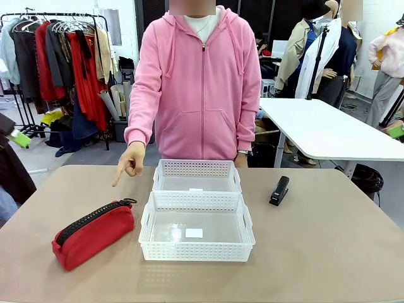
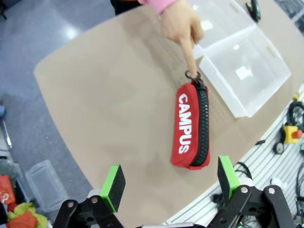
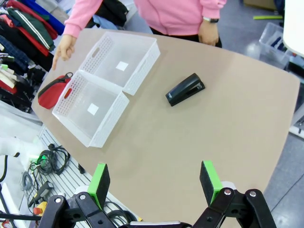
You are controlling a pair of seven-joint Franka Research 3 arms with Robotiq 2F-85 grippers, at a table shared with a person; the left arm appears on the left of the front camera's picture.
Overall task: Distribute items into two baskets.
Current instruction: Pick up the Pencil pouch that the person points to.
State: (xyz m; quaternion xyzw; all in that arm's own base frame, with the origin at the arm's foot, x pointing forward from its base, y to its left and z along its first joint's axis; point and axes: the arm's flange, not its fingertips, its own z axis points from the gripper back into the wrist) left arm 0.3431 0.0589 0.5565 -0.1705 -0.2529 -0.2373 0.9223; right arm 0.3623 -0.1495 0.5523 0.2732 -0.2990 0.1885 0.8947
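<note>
Pouch first, by my reading: the red fabric zip pouch with black zipper trim lies on the left part of the tan table, just left of the baskets and on the left arm's side. The person's hand points a forefinger down at its far end. Whether the fingertip touches the zipper pull ring or stops just above it, the left wrist view does not settle.

Seen from the left wrist, the pouch lies ahead of the left gripper and a little to one side. Its long axis runs roughly away from the fingers, so the wide-spread, empty jaws would straddle its short width with little turning of the wrist. It looks soft, plump and rounded, with white lettering on its side, and should yield under the pads.

The small black stapler, hard and wedge-shaped, lies right of the baskets, pointing near to far. It is ahead of the right gripper, which also stands fully open and empty.

The two white translucent plastic baskets with lattice sides sit mid-table, touching. The near one and the far one are both empty.
</note>
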